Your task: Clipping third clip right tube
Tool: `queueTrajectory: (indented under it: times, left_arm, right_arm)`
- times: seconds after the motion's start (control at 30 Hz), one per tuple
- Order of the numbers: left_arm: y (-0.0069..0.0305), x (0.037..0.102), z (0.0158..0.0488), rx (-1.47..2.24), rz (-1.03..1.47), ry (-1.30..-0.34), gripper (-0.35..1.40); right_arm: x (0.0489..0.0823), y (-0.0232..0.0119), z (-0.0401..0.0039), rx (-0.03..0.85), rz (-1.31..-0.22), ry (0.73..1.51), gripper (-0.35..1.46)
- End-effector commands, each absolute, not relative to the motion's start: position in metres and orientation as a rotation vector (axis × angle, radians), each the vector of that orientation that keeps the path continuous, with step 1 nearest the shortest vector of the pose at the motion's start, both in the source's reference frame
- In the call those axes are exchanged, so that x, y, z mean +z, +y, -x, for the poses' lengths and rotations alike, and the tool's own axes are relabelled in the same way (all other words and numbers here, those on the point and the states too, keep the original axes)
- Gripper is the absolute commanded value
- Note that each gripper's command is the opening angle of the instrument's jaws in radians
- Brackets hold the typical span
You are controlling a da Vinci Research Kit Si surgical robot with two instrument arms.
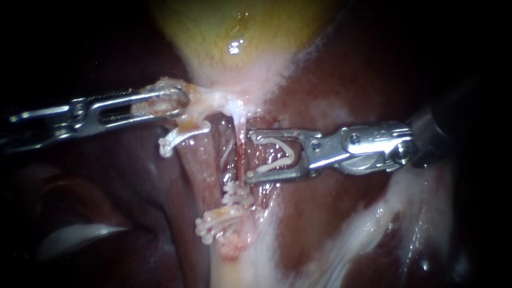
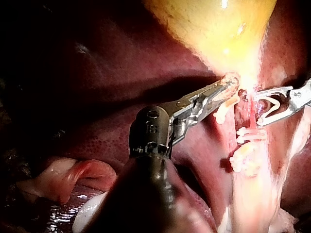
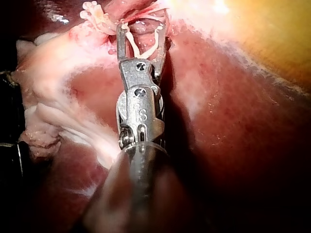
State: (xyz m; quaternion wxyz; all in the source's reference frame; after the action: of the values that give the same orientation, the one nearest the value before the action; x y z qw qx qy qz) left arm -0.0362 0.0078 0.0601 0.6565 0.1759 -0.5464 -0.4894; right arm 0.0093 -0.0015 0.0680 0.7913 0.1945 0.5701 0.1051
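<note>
The gallbladder [image 1: 240, 26] sits yellow at the top, with the liver [image 1: 346, 69] dark red around it; white strands [image 1: 373, 213] cross the liver below the right instrument [image 1: 249, 156]. The left instrument [image 1: 170, 104] comes in level; its jaws are clamped on pale tissue [image 1: 152, 106] at the gallbladder's neck. A single clip [image 1: 181, 134] lies just under those jaws, at the top of the broad left tube [image 1: 200, 160]; further down, two clusters of clips [image 1: 234, 196] sit close together, one just above the other.

The right tube [image 1: 241, 144] is a thin, wet, pink strand; it runs down from the neck, between the left tube and the right instrument's tips, towards the two clusters of clips. The right instrument's jaws stand wide, each pressed against one leg of the white, V-shaped loaded clip [image 1: 274, 164] they carry; its open end faces the right tube. The tube lies at the mouth of the jaws, touching or just ahead of the tips; whether it is inside the loaded clip I cannot tell. In the right wrist view the tips [image 3: 141, 26] reach pale tissue beside the two clusters of clips.
</note>
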Motion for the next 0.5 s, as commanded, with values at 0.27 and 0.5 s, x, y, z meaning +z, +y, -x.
queueTrajectory:
  times: [0.27, 0.5]
  left_arm:
    - [0.0078, 0.0601, 0.0362, -1.109, -0.399, -1.238, -0.35]
    - [0.0078, 0.0601, 0.0362, -1.109, -0.399, -1.238, -0.35]
  right_arm:
    - [0.0669, -0.0011, -0.0082, 0.231, -0.424, 1.236, 0.5]
    - [0.0667, -0.0012, -0.0084, 0.277, -0.473, 1.249, 0.5]
